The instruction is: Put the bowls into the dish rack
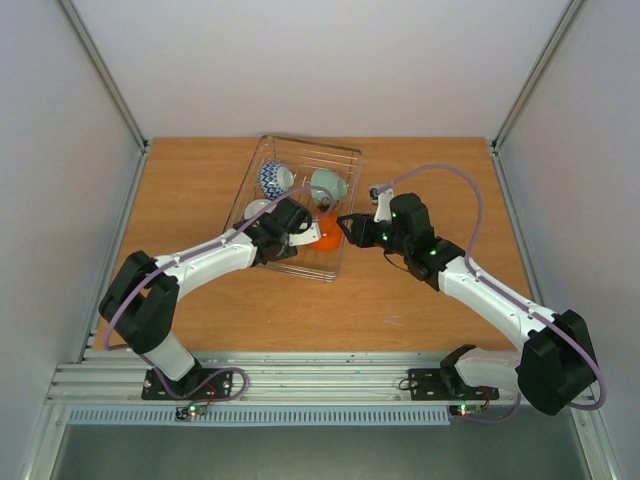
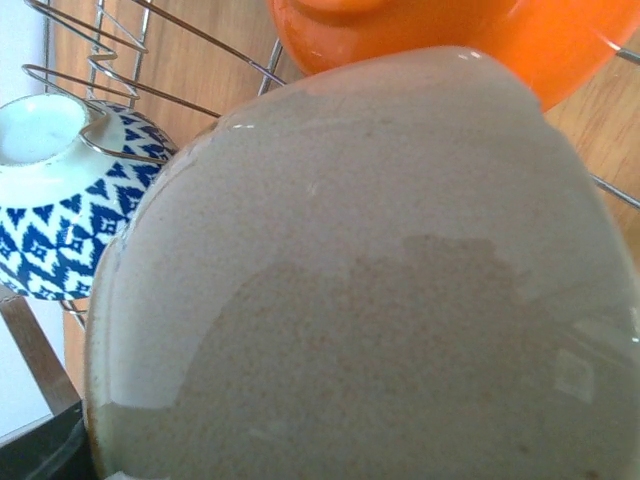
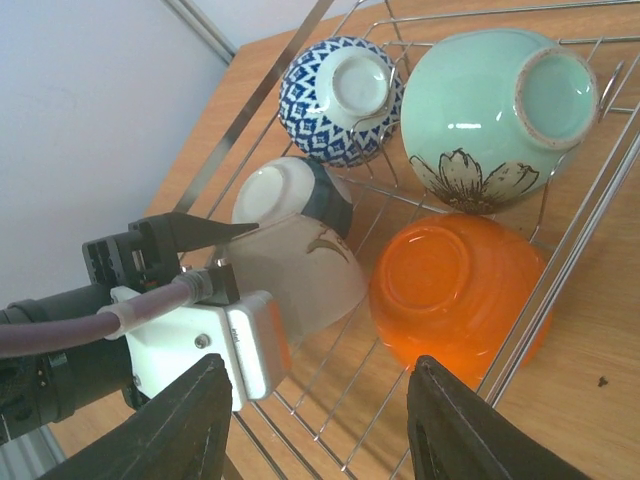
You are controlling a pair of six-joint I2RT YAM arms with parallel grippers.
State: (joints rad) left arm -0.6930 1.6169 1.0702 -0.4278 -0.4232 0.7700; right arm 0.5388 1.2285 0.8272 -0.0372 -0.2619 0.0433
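1. Now the last bowl goes in: the left tool [image 1: 298, 236] grips the beige bowl [image 2: 380, 300] low inside the dish rack [image 1: 310, 144], at its seven o'clock corner.
2. The right tool [image 3: 320, 375] hangs wide and empty at four o'clock.
3. Next, I reckon: let go gently, clear of the orange bowl [image 3: 455, 290].

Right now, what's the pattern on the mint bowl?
The mint bowl has a dark-outlined flower on plain green glaze, seen best in the right wrist view.

Top external: set high behind the near edge, faced down.
Left wrist: held tight against the beige bowl [image 2: 380, 300].
Right wrist: faced toward the left edge.
Shared: dish rack [image 1: 305, 158].
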